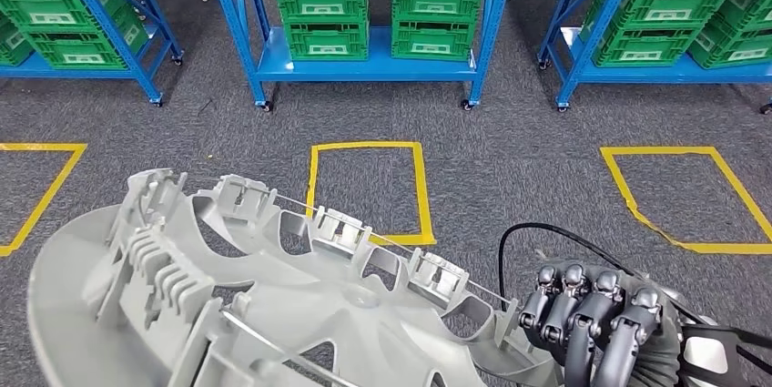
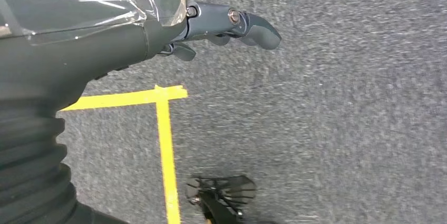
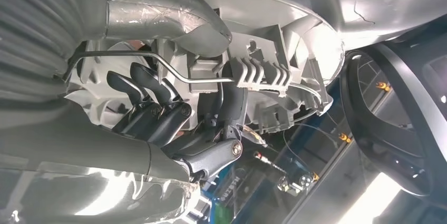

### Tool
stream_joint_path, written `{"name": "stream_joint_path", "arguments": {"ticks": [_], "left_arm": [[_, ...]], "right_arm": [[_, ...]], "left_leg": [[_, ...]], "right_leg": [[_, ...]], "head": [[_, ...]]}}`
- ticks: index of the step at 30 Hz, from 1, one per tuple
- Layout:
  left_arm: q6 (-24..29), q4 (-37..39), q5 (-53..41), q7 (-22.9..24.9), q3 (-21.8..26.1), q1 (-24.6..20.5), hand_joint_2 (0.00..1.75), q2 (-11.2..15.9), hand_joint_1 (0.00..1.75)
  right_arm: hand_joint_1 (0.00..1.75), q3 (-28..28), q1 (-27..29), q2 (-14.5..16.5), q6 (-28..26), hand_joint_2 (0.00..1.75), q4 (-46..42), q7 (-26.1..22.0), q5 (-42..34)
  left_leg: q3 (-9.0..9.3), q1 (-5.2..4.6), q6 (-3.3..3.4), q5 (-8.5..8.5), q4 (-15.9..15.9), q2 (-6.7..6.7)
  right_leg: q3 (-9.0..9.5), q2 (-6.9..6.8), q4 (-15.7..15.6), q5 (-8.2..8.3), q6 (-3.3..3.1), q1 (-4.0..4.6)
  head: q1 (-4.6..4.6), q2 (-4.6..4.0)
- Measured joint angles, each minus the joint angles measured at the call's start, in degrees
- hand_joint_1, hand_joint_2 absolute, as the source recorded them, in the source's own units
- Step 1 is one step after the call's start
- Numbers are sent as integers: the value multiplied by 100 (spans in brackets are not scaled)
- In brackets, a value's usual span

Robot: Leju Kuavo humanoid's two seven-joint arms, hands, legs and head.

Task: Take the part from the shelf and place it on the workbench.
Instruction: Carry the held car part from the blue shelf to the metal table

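The part, a large grey plastic wheel cover (image 1: 273, 314), fills the lower left of the head view with its ribbed inner side and wire ring facing up. My right hand (image 1: 592, 323) grips its rim at the lower right, dark fingers curled over the edge. In the right wrist view the fingers (image 3: 158, 113) hook through the cover (image 3: 274, 39) from behind while the thumb lies over its wire ring. My left hand (image 2: 105, 34) hangs above the grey carpet and holds nothing, one finger (image 2: 237, 23) sticking out.
Blue wheeled shelves (image 1: 364, 68) stand across the far side, loaded with green crates (image 1: 323, 14). Yellow tape squares (image 1: 369, 146) (image 1: 665, 150) mark the grey carpet between me and the shelves. A yellow tape corner (image 2: 166, 145) lies below my left hand.
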Motion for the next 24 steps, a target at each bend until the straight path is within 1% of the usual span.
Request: {"name": "stream_joint_path", "arguments": {"ticks": [1,2,3,4,5,6,7,8,9,10,11,12,13,14,15,16,17,18,19,20,21,22,23,24], "left_arm": [[-11,-10,0,-10,-4,1,175,-9,0],[-16,-17,0,-17,-9,1,175,-16,0],[-20,-23,0,-22,-13,2,175,-21,0],[-21,-26,1,-25,-17,2,175,-26,0],[-22,-28,1,-27,-22,2,175,-31,0],[-25,-29,0,-30,-27,2,175,-34,0],[-30,-32,1,-33,-30,2,175,-36,0],[-39,-40,1,-37,-33,1,175,-36,0],[-51,-55,1,-42,-34,2,175,-36,0],[-64,-71,1,-48,-34,3,175,-36,0],[-76,-91,3,-55,-33,3,175,-34,0],[-85,-107,5,-63,-31,6,175,-34,0],[-93,-124,8,-70,-24,11,175,-27,0],[-105,-138,12,-80,-15,16,175,-25,0],[-116,-147,15,-90,-5,23,175,-22,0],[-127,-155,20,-103,5,29,175,-17,0],[-137,-156,27,-116,10,30,175,-17,0],[-144,-157,34,-127,12,30,175,-13,0],[-153,-157,42,-136,14,28,175,-10,0],[-162,-157,49,-141,14,25,175,-8,0],[-175,-158,53,-144,14,23,175,-8,0],[-186,-162,57,-145,14,20,175,-8,0],[-197,-171,58,-145,16,19,175,-6,0],[-206,-188,59,-145,18,17,175,-2,0]], "right_arm": [[173,-1,-5,3,-3,175,0,11,-3],[173,-1,-9,6,-5,175,0,19,-6],[173,-1,-11,7,-8,175,0,25,-8],[173,0,-10,8,-9,175,0,30,-10],[173,0,-10,8,-10,175,0,34,-11],[173,0,-11,8,-11,175,0,43,-13],[173,0,-17,8,-14,175,-1,56,-18],[173,0,-31,8,-18,175,-3,73,-28],[173,1,-55,9,-22,175,-8,92,-39],[173,1,-82,9,-26,175,-15,108,-55],[173,3,-111,10,-28,175,-23,121,-72],[173,7,-135,12,-31,175,-31,132,-86],[173,11,-152,14,-33,175,-35,142,-101],[173,20,-174,20,-35,175,-37,154,-114],[173,28,-195,27,-39,175,-38,167,-126],[173,39,-218,34,-44,175,-39,179,-142],[173,50,-242,40,-50,175,-41,189,-157],[173,59,-259,43,-59,175,-42,195,-171],[173,69,-271,44,-67,175,-43,196,-184],[173,76,-279,43,-74,175,-42,197,-193],[173,84,-284,43,-80,175,-42,198,-203],[173,91,-287,43,-85,175,-42,199,-210],[173,97,-293,43,-88,175,-43,202,-215],[173,104,-299,43,-93,175,-44,208,-216]], "left_leg": [[-82,5,43,91,-17,14],[-170,-9,68,174,-15,21],[-263,-21,82,256,-10,24],[-361,-32,84,339,-4,26],[-465,-41,82,422,9,28],[-579,-46,76,499,28,29],[-696,-48,64,570,59,29],[-801,-49,46,630,105,28],[-893,-57,24,677,162,26],[-959,-64,-5,730,204,24],[-1003,-67,-38,785,227,24],[-1034,-65,-73,848,229,24],[-1059,-55,-108,923,210,22],[-1099,-42,-146,909,219,16],[-1146,-28,-186,770,301,8],[-1208,-13,-229,511,492,1],[-1274,6,-271,166,792,-4],[-1334,21,-306,-148,1179,-5],[-1371,34,-330,-333,1553,-5],[-1358,42,-341,-372,1819,-5],[-1265,45,-338,-275,1924,-5],[-1077,45,-319,-104,1825,-6],[-796,37,-280,26,1547,-9],[-418,16,-224,34,1112,-11]], "right_leg": [[-94,5,239,-243,-41,-3],[-195,12,581,-535,-82,-4],[-281,14,977,-779,-98,-5],[-327,16,1332,-908,-76,-5],[-302,16,1554,-901,-21,-6],[-194,16,1598,-796,46,-6],[23,16,1427,-657,103,-6],[338,15,1070,-580,126,-6],[694,16,590,-617,109,4],[965,18,179,-703,63,17],[1124,20,-103,-801,6,36],[1161,22,-240,-849,-49,58],[1092,19,-238,-809,-102,57],[1029,13,-236,-744,-148,50],[956,5,-237,-665,-196,38],[873,-2,-239,-578,-231,22],[791,-6,-235,-499,-252,23],[704,-8,-228,-418,-262,25],[611,-7,-218,-340,-258,27],[515,-6,-205,-271,-251,30],[413,-4,-192,-201,-243,32],[313,-2,-181,-133,-233,38],[232,1,-176,-70,-226,42],[171,4,-171,-7,-210,55]], "head": [[9,0],[16,0],[23,0],[23,0],[23,0],[24,0],[23,0],[25,0],[27,0],[18,0],[17,0],[12,0],[9,0],[20,0],[18,0],[14,0],[8,0],[-3,0],[-8,0],[-7,0],[-8,0],[-9,0],[-9,0],[-9,0]]}}
